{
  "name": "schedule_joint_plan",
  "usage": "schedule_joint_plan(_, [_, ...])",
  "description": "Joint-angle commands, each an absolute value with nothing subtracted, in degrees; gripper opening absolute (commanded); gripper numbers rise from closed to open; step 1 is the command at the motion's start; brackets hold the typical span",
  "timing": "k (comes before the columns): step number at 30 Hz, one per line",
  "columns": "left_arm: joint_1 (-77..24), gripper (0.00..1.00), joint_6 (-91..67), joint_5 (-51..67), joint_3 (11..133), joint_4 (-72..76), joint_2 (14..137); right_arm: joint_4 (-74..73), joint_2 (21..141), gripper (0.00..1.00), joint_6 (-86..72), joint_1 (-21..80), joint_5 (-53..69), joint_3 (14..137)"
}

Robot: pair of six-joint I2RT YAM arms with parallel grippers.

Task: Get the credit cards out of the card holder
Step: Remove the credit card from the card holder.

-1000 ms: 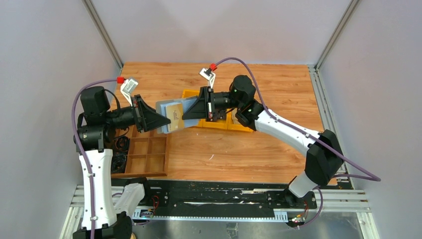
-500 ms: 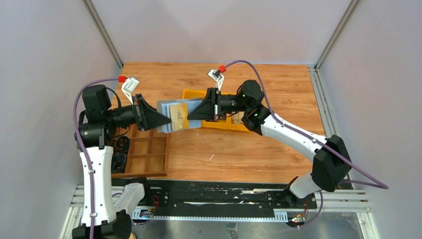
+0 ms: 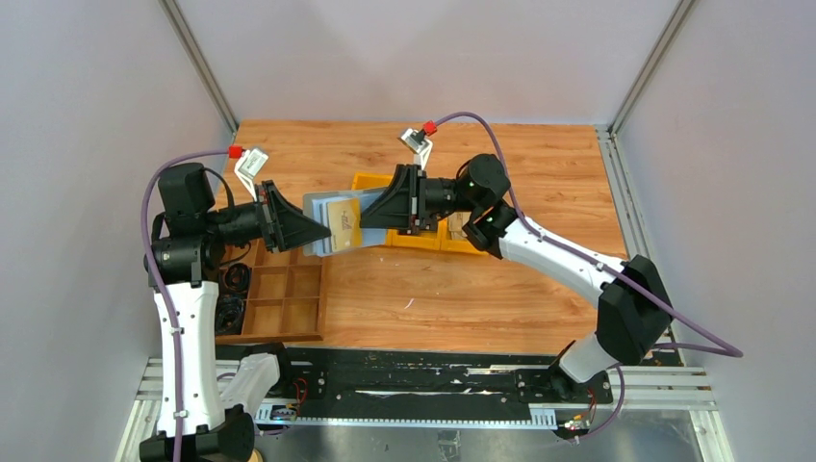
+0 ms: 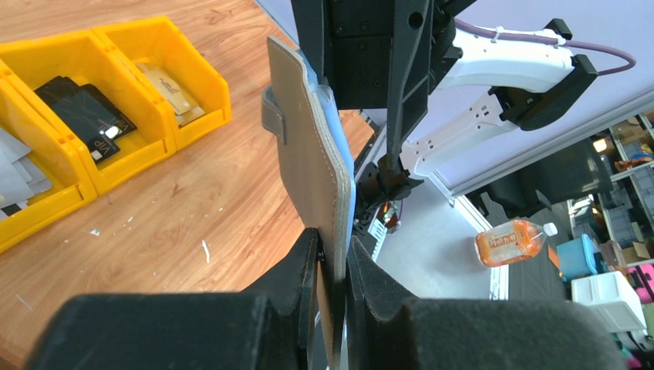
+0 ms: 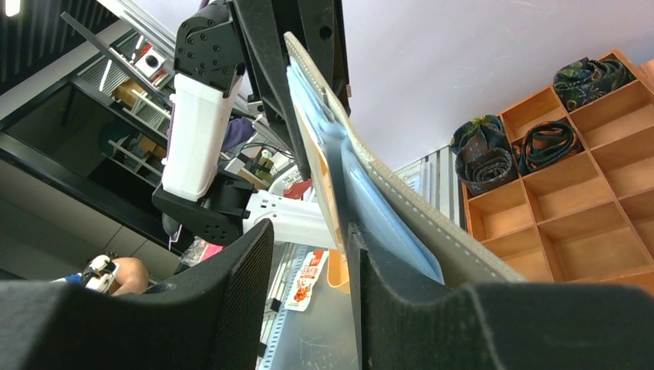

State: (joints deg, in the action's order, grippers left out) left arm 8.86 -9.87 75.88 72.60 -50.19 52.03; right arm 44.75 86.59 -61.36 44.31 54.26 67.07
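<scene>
Wood-grain tabletop [image 3: 433,289] w/ pale grey walls around. The flat grey-blue soft folding card holder [image 3: 318,207] is up off the table btwn the two arms, standing on edge. Left gripper [image 4: 333,247] is pinched tight on its near edge. A thin tan/gold credit card [image 3: 344,223] lies against the holder's inner face. Right gripper [image 5: 308,239] has fingers apart, straddling only the card: it sits close to one finger, w/ a clear gap to the other. Yellow plastic bins [image 4: 200,123] are behind, brown wooden compartment tray [image 3: 279,337] at left.
</scene>
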Motion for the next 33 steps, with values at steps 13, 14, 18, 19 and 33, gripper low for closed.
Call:
schedule_joint_plan(13, [8.96, 0.00, -12.06, 79.97, 76.10, -50.82, 52.49, 47.42, 89.30, 0.08, -62.40, 46.14, 54.67, 70.54])
schedule_joint_plan(14, [8.96, 0.00, -12.02, 79.90, 76.23, -50.80, 52.52, 47.64, 89.29, 0.02, -62.56, 46.07, 54.81, 70.53])
schedule_joint_plan(18, [8.96, 0.00, -12.13, 79.71, 76.58, -50.81, 52.80, 51.03, 88.55, 0.00, -64.52, 45.44, 54.63, 68.84])
schedule_joint_plan(19, [8.96, 0.00, -12.12, 79.55, 76.75, -50.86, 52.89, 52.71, 88.26, 0.00, -65.48, 44.99, 54.38, 67.80])
schedule_joint_plan(33, [8.96, 0.00, -14.02, 65.62, 75.51, -47.60, 53.41, 59.41, 85.62, 0.00, -71.48, 36.69, 56.16, 59.17])
